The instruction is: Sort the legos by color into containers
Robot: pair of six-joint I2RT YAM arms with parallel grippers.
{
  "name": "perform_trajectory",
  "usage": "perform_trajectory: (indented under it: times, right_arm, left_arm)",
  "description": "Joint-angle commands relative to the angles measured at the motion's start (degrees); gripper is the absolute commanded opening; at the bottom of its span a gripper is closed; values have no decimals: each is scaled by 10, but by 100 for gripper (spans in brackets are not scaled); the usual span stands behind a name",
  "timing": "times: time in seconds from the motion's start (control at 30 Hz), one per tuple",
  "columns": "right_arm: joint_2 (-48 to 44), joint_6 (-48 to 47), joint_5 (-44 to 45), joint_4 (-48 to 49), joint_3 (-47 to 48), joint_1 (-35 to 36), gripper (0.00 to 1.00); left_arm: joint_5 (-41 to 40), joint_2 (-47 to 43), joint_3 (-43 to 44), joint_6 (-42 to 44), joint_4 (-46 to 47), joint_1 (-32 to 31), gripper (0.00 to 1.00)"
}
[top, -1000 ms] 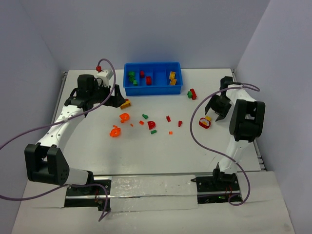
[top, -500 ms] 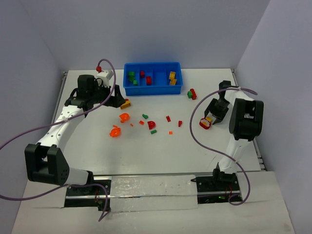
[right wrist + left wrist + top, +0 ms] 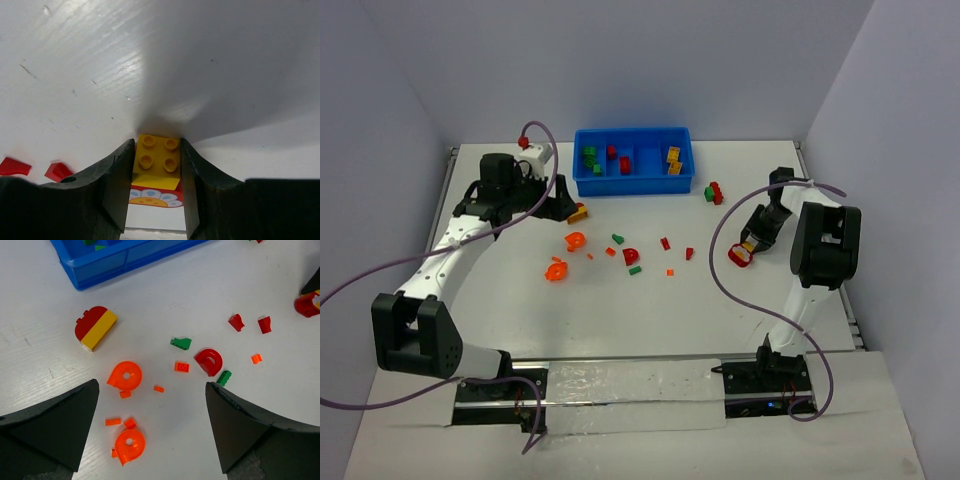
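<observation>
Legos (image 3: 631,256) lie scattered on the worktop (image 3: 620,320) near the blue tray (image 3: 632,191), left jaws wide above them, right jaws pinching a yellow brick (image 3: 157,160) whose underlying red piece (image 3: 738,257) could ride into the wrong compartment.
</observation>
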Motion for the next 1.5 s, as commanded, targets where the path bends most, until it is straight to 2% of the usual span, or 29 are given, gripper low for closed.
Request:
perform_trajectory:
  times: [0.0, 0.1, 0.23, 0.33, 0.43, 0.53, 0.67, 0.8, 1.03, 1.27, 1.47]
  right_arm:
    - [-36, -31, -63, 22, 44, 0, 0]
    - [-47, -35, -116, 21, 130, 1, 0]
    - [-59, -15, -139, 17, 244, 15, 0]
    - [-79, 6, -118, 35, 277, 34, 0]
    - [-111, 40, -91, 66, 288, 81, 0]
    - [-136, 45, -64, 89, 291, 147, 0]
    - [-156, 55, -43, 113, 273, 225, 0]
    - [-168, 67, -32, 122, 256, 262, 0]
    - [-190, 83, -32, 135, 224, 292, 0]
    - [-213, 97, -41, 147, 198, 305, 0]
    - [-225, 99, -56, 154, 186, 316, 0]
  left_arm:
    - [68, 12, 34, -9, -10, -2, 99]
    - [137, 8, 41, -31, -2, -2, 99]
    - [205, 0, 45, -93, 44, -13, 99]
    - [206, 3, 59, -109, 53, -36, 99]
    - [196, 18, 87, -140, 72, -79, 97]
    - [185, 41, 120, -169, 95, -121, 95]
    - [152, 73, 169, -150, 76, -162, 91]
    - [147, 90, 192, -134, 75, -188, 90]
    - [145, 108, 203, -164, 98, -195, 90]
    - [82, 136, 234, -162, 86, -208, 90]
    - [77, 151, 241, -179, 92, -208, 97]
